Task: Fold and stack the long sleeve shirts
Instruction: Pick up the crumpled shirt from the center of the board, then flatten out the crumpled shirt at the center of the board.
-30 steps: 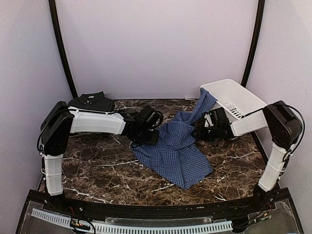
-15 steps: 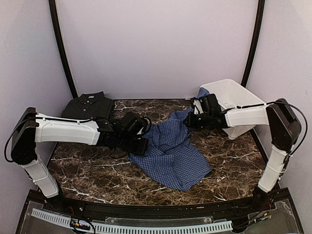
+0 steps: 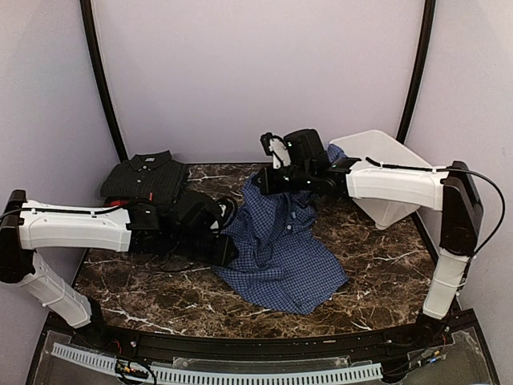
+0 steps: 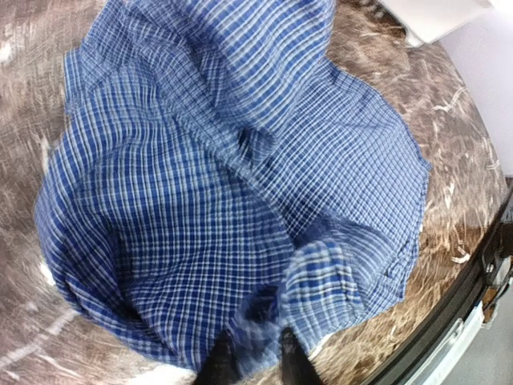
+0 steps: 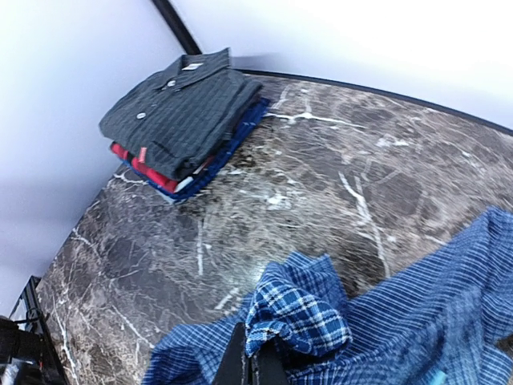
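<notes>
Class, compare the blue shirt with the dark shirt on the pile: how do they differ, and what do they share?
The blue shirt is unfolded and rumpled; the dark shirt is folded flat. The right gripper pinches the blue shirt; the dark shirt sits untouched atop the pile. Both are checked.

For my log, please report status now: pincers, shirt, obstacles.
Left pincer opening at blue shirt, left edge, low. Right pincer shut on its far edge, raised. Folded stack back-left. No obstacle seen.
</notes>
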Action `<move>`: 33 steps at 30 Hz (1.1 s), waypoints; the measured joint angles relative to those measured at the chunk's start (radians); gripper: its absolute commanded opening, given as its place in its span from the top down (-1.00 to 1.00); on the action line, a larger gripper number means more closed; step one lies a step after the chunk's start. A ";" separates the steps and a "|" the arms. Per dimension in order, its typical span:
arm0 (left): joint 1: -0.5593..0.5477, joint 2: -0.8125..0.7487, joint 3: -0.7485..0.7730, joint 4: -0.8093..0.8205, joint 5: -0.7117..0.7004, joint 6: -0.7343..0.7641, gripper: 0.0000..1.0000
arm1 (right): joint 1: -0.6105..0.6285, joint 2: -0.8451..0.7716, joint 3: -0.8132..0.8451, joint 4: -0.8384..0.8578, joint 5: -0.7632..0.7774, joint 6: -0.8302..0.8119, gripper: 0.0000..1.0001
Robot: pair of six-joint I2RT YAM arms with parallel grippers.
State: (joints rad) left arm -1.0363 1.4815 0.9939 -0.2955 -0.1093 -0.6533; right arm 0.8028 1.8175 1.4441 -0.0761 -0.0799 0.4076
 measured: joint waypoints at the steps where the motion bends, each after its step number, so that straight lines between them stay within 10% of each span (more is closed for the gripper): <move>1: 0.000 -0.024 -0.003 -0.003 -0.008 -0.008 0.28 | 0.014 0.011 0.018 -0.005 0.002 -0.006 1.00; 21: 0.154 -0.220 0.006 0.047 -0.161 0.061 -0.60 | 0.138 0.153 0.333 -0.145 -0.021 -0.056 1.00; 33: 0.198 -0.070 0.058 0.163 -0.111 0.082 -0.39 | 0.154 0.182 0.473 -0.182 -0.060 -0.050 1.00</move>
State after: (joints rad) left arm -0.8383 1.4113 1.0523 -0.1326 -0.2207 -0.5713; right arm 0.9565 1.9999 1.9167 -0.2584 -0.1394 0.3580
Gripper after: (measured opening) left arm 0.788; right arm 0.006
